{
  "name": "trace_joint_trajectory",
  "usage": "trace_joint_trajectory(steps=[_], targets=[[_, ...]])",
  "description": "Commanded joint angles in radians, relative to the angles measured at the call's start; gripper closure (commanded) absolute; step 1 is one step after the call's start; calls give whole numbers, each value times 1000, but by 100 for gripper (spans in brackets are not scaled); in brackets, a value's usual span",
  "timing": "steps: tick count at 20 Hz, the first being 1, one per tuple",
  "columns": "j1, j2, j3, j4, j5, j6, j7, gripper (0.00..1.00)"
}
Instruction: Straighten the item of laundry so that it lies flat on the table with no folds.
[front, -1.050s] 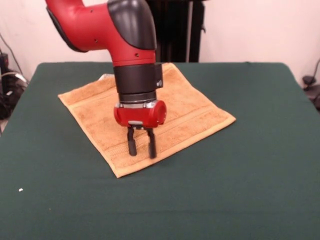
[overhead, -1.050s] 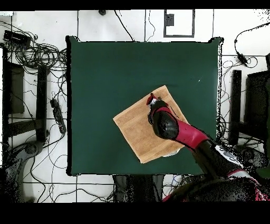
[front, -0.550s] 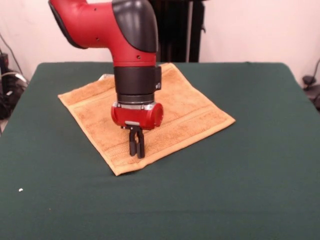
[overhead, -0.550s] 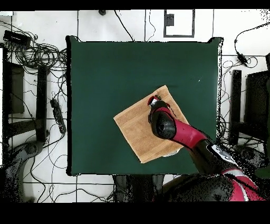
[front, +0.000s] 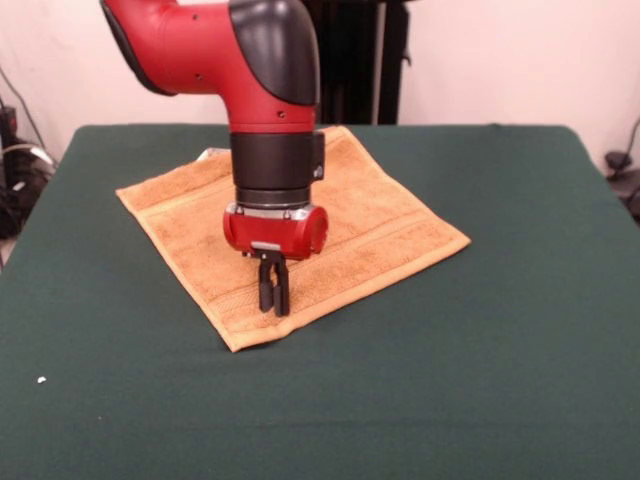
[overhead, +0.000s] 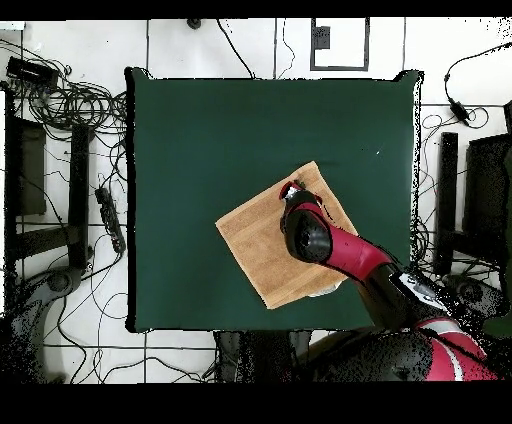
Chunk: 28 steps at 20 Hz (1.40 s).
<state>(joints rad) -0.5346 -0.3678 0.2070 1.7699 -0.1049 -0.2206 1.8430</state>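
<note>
Golden-tan terry is being seen spread as a tilted square on the green table (front: 520, 330), toward the side where the arm comes in; the towel (front: 380, 225) is lying open, with its woven bands showing near two edges and no fold being made out on the parts that are in view. A second ago the two black fingers were being held apart over the towel's near corner; now the gripper (front: 272, 292) is being held with its fingers drawn together, tips just above or barely on the cloth, and whether any terry is being pinched between them cannot be told. The towel's outline is not being altered by this closing, so the task is being judged as nearly or fully done, with perhaps a last tug at the corner being prepared. No containers are being shown on the table, so nothing is being held in any.
</note>
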Motion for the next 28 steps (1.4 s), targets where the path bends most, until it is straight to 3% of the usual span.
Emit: trace_joint_trajectory(steps=[1,3,5,11,13,19,28], targets=[[-9,115,27,-135,-75,94,19,100],[-57,38,124,-106,-164,181,-51,100],[-87,25,207,-109,-207,247,-87,100],[-129,111,348,-194,-291,290,-105,100],[-142,148,402,-243,-330,352,-163,100],[-147,216,473,-333,-440,306,-141,100],[-205,344,657,-425,-666,228,-118,100]])
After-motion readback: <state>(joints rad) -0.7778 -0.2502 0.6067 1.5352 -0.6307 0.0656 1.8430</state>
